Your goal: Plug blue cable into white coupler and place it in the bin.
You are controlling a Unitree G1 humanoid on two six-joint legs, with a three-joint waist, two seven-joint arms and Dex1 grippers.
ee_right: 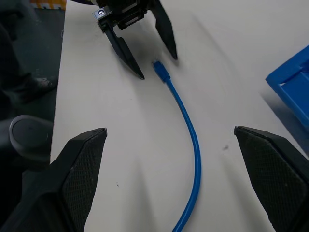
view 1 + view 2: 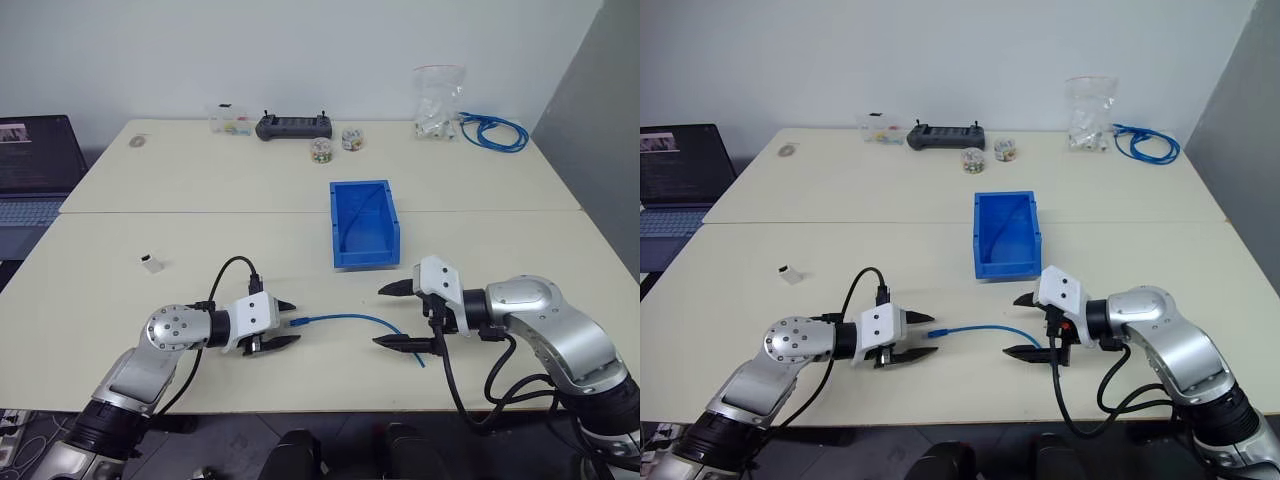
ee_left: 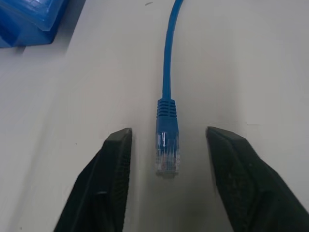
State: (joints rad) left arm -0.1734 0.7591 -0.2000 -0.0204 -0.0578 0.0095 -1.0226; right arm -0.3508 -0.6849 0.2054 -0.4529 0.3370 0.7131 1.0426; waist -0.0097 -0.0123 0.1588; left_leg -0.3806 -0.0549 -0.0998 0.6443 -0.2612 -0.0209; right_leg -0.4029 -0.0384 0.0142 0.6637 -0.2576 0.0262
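Low in the frame, my left claw [image 2: 284, 325] stands released around the thin light-blue cable's [image 2: 350, 318] clear plastic plug [image 3: 166, 153], untouched. Its length runs rightward to my released right claw [image 2: 402, 315].

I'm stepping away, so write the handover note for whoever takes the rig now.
Left gripper: open, its fingers either side of the cable's clear plug, not gripping it.
Right gripper: wide open, holding nothing, over the cable's other stretch.
Cable: lying loose on the table between the two grippers.
Coupler: alone on the table, off to the left of the left arm, untouched.
Bin: beyond the cable, open top.
Done: nothing joined or binned.
Left: grip the plug, fetch the coupler, plug in, put it in the bin.
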